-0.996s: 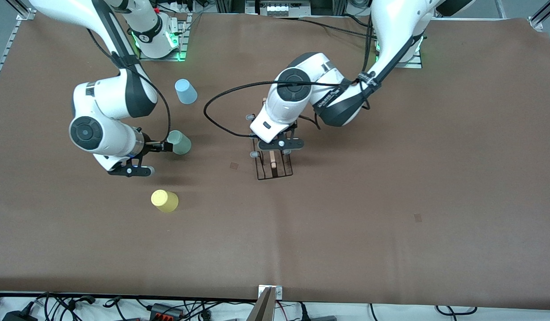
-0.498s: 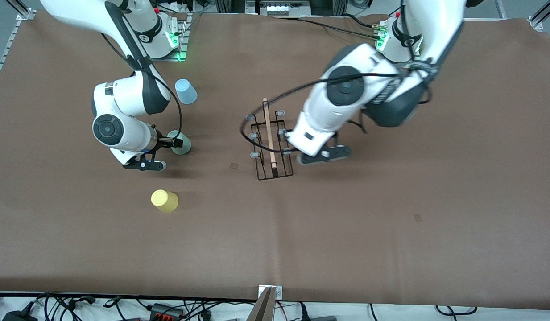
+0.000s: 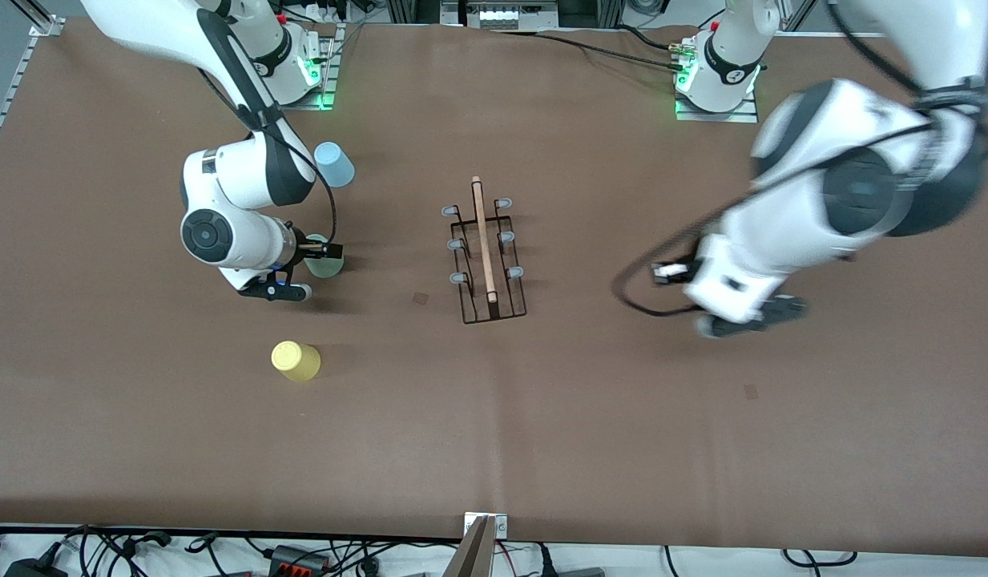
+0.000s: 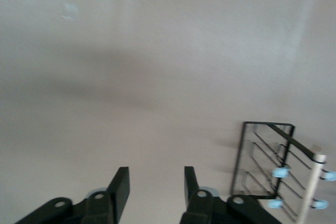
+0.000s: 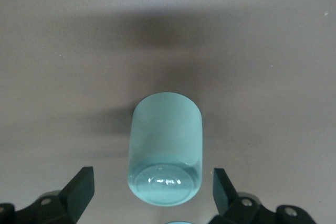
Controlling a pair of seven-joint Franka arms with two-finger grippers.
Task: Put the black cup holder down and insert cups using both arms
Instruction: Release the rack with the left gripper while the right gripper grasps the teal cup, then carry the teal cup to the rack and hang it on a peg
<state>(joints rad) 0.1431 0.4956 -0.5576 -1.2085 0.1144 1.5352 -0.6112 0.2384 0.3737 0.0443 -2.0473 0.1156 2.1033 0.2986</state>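
— Where is the pale green cup [image 3: 330,265] found, and how is it met by the right gripper [image 5: 152,192]?

— On the front view's clock face, the cup is seen at nine o'clock from the black cup holder [image 3: 483,240], well apart from it, toward the right arm's end of the table. It is stood on end. The right gripper is held low at the cup with its jaws spread wide. One finger is placed on each side of the cup, and a gap is left at both sides, so nothing is gripped yet.

— And the holder?

— It is set on the table between the two arms, its wooden handle laid along the twelve-to-six line, with pegs ranged on both sides of it. No cup is hung on it.

— Which arm is judged nearer for the coming move?

— The right one. Only a closing of the jaws is called for, then a carry toward three o'clock to reach the pegs. The left gripper [image 4: 155,187] is seen over bare table at about four o'clock from the holder, its jaws parted by a modest gap and nothing held; that arm is taken to be drawing away.

— The other cups?

— The yellow cup [image 3: 296,361] is found at about seven o'clock from the green one, the light blue cup [image 3: 334,164] at twelve.
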